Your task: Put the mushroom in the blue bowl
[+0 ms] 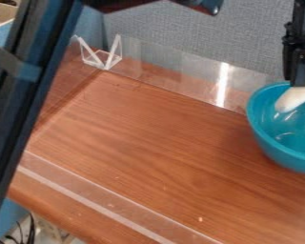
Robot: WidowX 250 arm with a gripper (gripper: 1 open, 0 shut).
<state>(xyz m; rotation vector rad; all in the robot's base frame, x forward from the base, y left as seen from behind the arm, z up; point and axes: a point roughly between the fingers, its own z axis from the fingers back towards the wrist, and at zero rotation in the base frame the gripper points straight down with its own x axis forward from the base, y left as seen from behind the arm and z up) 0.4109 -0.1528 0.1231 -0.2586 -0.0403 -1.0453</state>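
camera view: the end effector [299, 84] comes down at the right edge, dark and partly cut off by the frame, so its fingers are hard to separate. it is clenched on the mushroom [294, 98], a small cream-white blur at its tip; cap and stem cannot be told apart. directly beneath and around the end effector sits the bowl [273, 133], teal-blue and glossy, its right side cropped by the frame. the mushroom hangs within the bowl's opening, above the inner floor; whether it touches the bowl wall cannot be told. the bowl rests on the counter [130, 143], a wood-grain surface stretching away to the left of the end effector. a clear sheet [193, 71] stands along the counter's far edge, left of the end effector, with a small clear stand [99, 52] well off to the left. a large dark arm [34, 105] crosses the picture far left of the end effector, out of focus, hiding part of the counter behind it.
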